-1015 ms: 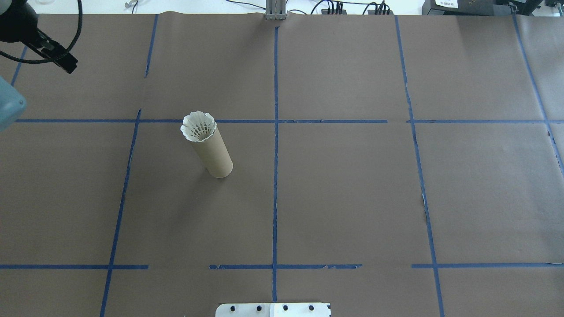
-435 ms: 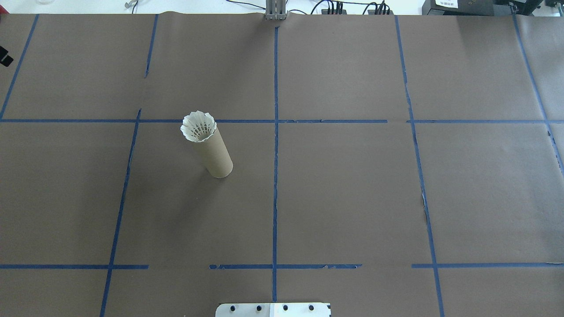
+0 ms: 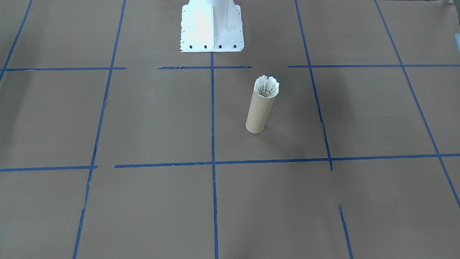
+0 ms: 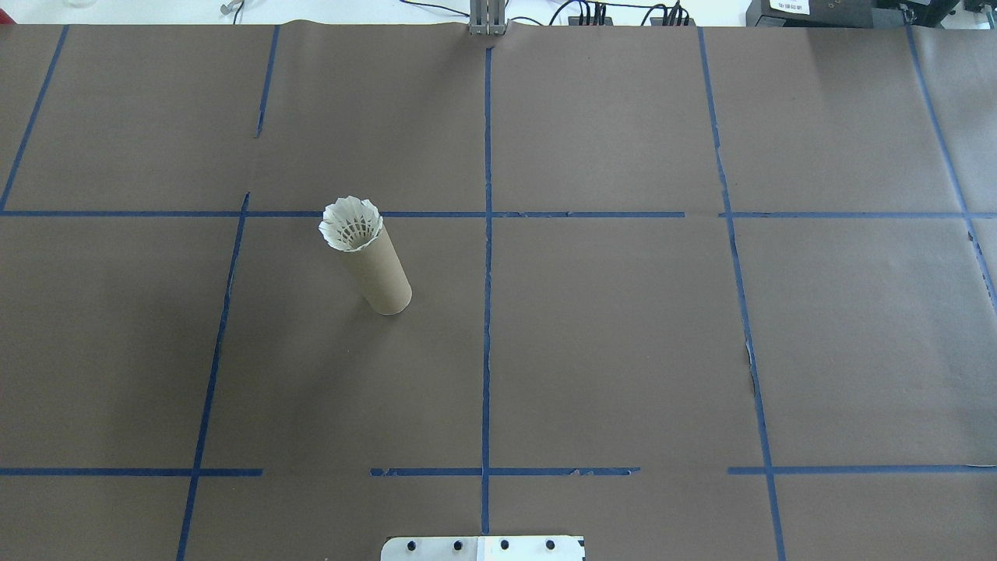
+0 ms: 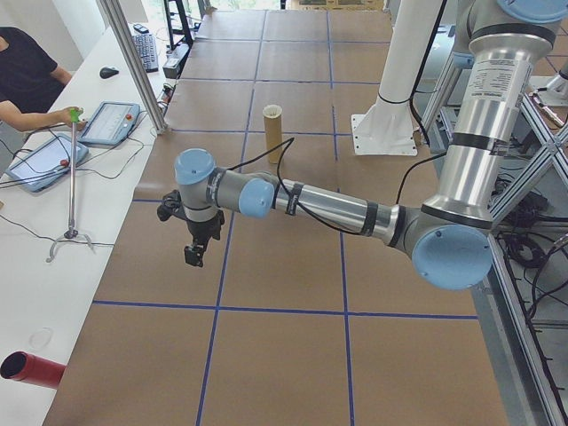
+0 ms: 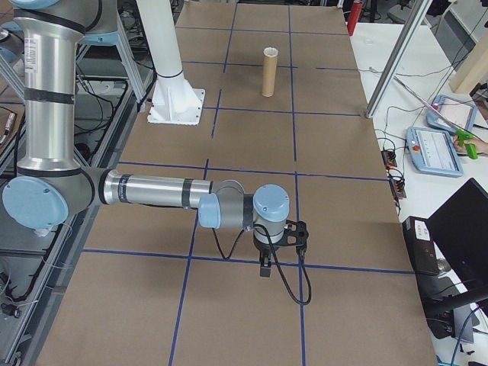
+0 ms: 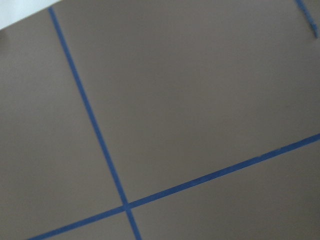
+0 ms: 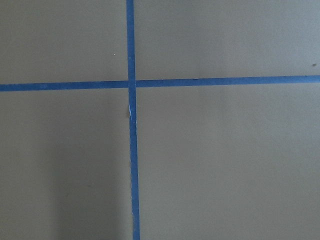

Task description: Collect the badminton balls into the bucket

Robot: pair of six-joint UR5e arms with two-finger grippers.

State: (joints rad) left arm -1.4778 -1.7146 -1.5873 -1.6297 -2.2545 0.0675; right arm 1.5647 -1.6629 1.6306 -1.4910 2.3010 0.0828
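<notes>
The tan cardboard bucket [image 4: 379, 274] stands upright left of the table's centre line, also seen from the front [image 3: 259, 111] and small in both side views [image 5: 272, 133] [image 6: 268, 76]. A white feather badminton ball [image 4: 351, 224] sits skirt-up in its mouth [image 3: 266, 87]. My left gripper [image 5: 193, 257] hangs over the table end nearer the bucket, and my right gripper [image 6: 264, 268] hangs over the opposite end. Both show only in side views, so I cannot tell open from shut. The wrist views show only brown paper and blue tape.
The white robot base [image 3: 211, 25] stands at the table's robot side. Blue tape lines grid the brown paper. A side bench holds tablets [image 5: 115, 122], a thin stand [image 5: 71, 177] and a red cylinder [image 5: 31, 368]; a person's arm [image 5: 35, 115] rests there. An upright metal post [image 5: 133, 62] stands at the table edge.
The left arm, seen at the overhead view's upper left a second ago, has withdrawn leftward out of that view. The bucket and the badminton ball have not moved.
</notes>
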